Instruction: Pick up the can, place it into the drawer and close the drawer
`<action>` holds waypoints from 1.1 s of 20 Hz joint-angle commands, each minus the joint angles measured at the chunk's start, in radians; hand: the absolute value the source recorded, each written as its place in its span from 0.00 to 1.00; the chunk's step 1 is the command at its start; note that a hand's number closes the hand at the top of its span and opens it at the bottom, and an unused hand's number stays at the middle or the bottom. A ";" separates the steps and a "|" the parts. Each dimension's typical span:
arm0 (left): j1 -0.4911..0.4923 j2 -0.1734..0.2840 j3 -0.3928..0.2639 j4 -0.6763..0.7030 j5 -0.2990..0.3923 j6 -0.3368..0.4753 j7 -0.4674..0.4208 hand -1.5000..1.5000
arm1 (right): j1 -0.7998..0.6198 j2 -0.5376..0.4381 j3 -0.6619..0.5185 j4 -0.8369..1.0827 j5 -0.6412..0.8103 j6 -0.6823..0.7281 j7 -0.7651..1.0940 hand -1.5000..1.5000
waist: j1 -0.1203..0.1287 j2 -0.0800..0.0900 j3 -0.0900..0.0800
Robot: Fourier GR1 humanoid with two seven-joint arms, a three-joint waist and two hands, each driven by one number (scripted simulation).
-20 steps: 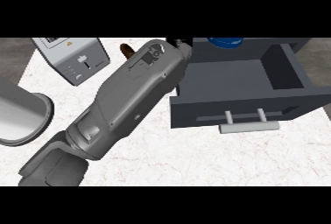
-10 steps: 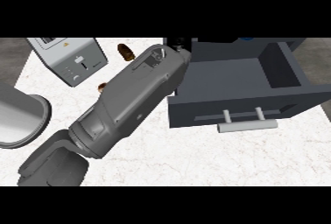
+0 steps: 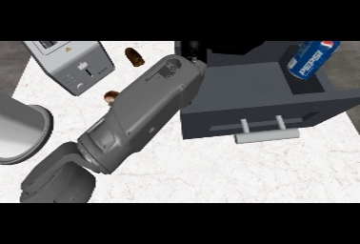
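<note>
A blue Pepsi can (image 3: 310,59) leans tilted at the back right corner of the open dark grey drawer (image 3: 211,125), against its right wall. The drawer's light grey handle (image 3: 267,134) faces the counter's front. A grey forearm comes in from the lower left and runs up across the counter to the drawer's back left. Its black left hand (image 3: 194,49) shows only in part at the picture's top, over the drawer's rear. It is apart from the can, well to the can's left. The right hand is out of view.
A grey box-like appliance (image 3: 71,65) stands at the back left. Two small brown things (image 3: 134,56) (image 3: 111,97) lie near it, beside the forearm. A large grey round vessel (image 3: 17,129) sits at the left edge. White marble counter (image 3: 232,171) spreads in front of the drawer.
The can has gone from beside the hand at the drawer's back middle to the back right corner, now apart from the hand. The forearm has shifted a little.
</note>
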 commanded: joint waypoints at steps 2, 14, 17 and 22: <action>-0.003 0.000 -0.027 0.015 0.041 0.020 -0.030 0.00 | -0.027 -0.047 -0.022 0.048 -0.028 0.016 0.000 0.00 | 0.003 0.000 0.000; -0.020 0.000 -0.007 0.006 0.120 -0.005 -0.116 0.00 | -0.095 -0.106 -0.038 -0.065 0.189 0.092 -0.159 0.00 | 0.014 0.005 -0.001; -0.026 0.000 -0.012 -0.028 0.139 0.011 -0.148 0.00 | -0.098 -0.046 0.023 -0.108 0.284 0.106 -0.209 0.00 | 0.024 -0.001 -0.001; -0.058 0.000 -0.014 -0.017 0.149 0.019 -0.170 0.00 | -0.192 -0.056 0.131 -0.100 0.544 0.099 -0.257 0.00 | 0.053 0.004 -0.001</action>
